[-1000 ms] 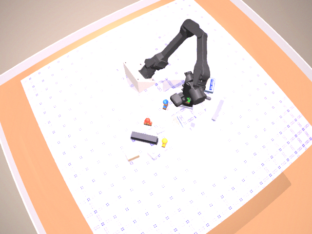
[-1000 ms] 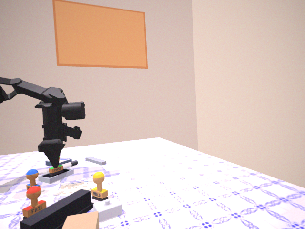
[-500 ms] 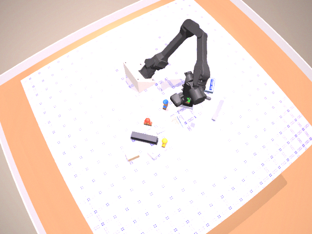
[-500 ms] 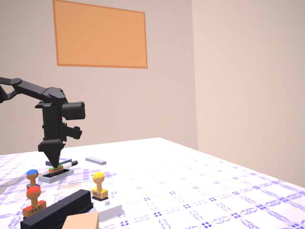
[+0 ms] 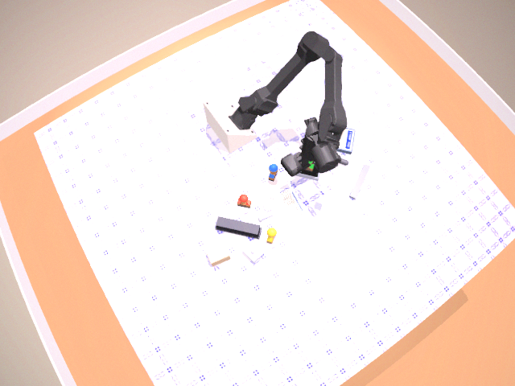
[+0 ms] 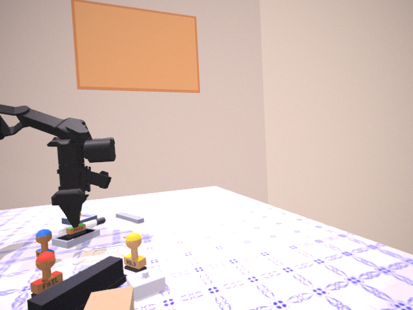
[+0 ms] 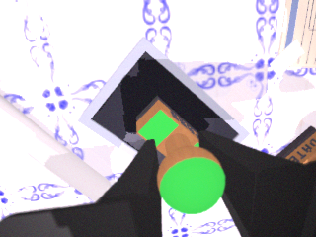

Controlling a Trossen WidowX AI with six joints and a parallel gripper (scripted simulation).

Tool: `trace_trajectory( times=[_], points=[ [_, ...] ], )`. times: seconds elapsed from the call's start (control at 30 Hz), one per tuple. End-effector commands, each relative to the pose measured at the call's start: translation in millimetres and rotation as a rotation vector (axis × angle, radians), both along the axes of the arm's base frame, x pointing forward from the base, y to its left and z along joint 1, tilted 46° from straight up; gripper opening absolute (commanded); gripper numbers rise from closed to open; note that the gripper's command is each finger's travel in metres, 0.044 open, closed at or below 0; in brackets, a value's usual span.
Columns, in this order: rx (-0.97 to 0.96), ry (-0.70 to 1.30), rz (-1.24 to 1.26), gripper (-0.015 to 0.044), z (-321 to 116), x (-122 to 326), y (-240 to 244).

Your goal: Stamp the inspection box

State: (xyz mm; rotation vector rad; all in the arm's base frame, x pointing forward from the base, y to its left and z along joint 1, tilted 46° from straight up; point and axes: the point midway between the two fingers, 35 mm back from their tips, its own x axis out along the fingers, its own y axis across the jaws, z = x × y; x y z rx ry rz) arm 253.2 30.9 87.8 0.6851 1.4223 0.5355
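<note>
My gripper (image 5: pixel 310 160) (image 6: pixel 75 225) (image 7: pixel 177 143) is shut on the neck of the PASS stamp (image 6: pixel 76 229) (image 7: pixel 193 185), which has a green knob and a wooden base. The stamp is upright, low over the open ink pad (image 5: pixel 310 177) (image 6: pixel 63 243) (image 7: pixel 116 81), a black pad in a grey tray. Its base is within the tray's outline in the wrist view; whether its underside touches the pad is hard to tell. The card (image 5: pixel 288 198) (image 6: pixel 100 252) (image 7: pixel 306 30) lies flat beside the pad. Its box is too washed out to read.
The blue stamp (image 5: pixel 273 173) (image 6: pixel 43 233) (image 7: pixel 301 150) stands near the pad. The red FAIL stamp (image 5: pixel 243 200) (image 6: pixel 45 261) and yellow HOLD stamp (image 5: pixel 271 233) (image 6: pixel 133 240) stand near a black block (image 5: pixel 238 227) (image 6: pixel 78 283). A white marker (image 6: pixel 90 224) (image 7: pixel 49 153) lies behind the pad.
</note>
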Motion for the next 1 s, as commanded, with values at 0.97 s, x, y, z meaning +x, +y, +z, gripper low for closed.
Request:
trace_trajectory(
  times=[0.97],
  points=[
    [0.000, -0.003, 0.001, 0.0000, 16.6, -0.5, -16.6]
  ],
)
